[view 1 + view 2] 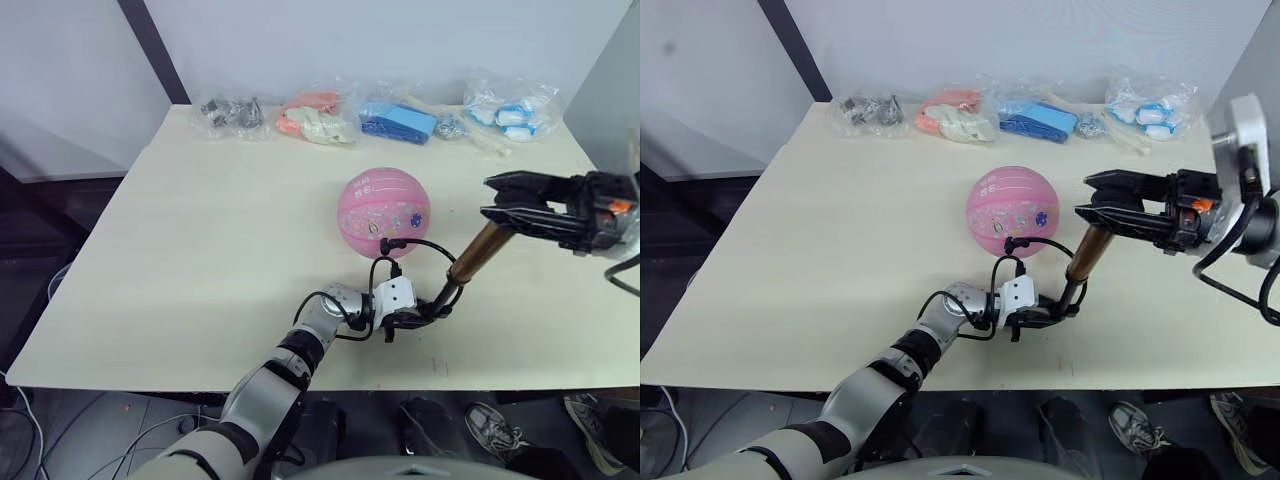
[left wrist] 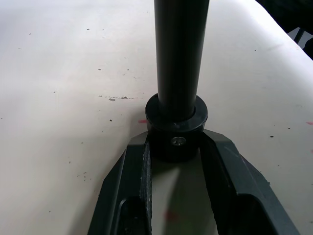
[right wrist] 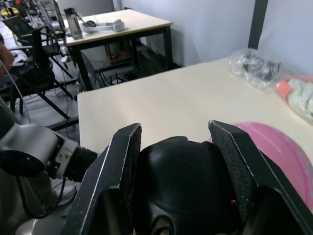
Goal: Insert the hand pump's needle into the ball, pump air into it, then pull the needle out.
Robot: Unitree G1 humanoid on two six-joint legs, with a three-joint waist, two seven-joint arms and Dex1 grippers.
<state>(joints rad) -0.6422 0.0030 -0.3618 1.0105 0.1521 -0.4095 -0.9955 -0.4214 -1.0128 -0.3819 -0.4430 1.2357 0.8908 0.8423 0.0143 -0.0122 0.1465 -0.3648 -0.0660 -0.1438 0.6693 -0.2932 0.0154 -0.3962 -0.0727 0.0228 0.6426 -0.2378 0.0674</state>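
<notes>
I am clamping my left gripper (image 1: pixel 428 312) on the slim gold-bronze hand pump's (image 1: pixel 474 256) near base; its axis is slanting far-right into my right gripper (image 1: pixel 497 206), closed on the black T-handle, right of the pink rubber ball (image 1: pixel 383 212).

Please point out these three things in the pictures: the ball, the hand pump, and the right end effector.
ball (image 1: pixel 384 211): left eye view, middle of its pink surface.
hand pump (image 1: pixel 477 255): left eye view, gold-bronze cylinder.
right end effector (image 1: pixel 490 197): left eye view, midway between its fingertips, at the pump's handle.

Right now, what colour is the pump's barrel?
Gold-bronze on the hand pump, with black ends; clearest in the left eye view.
</notes>
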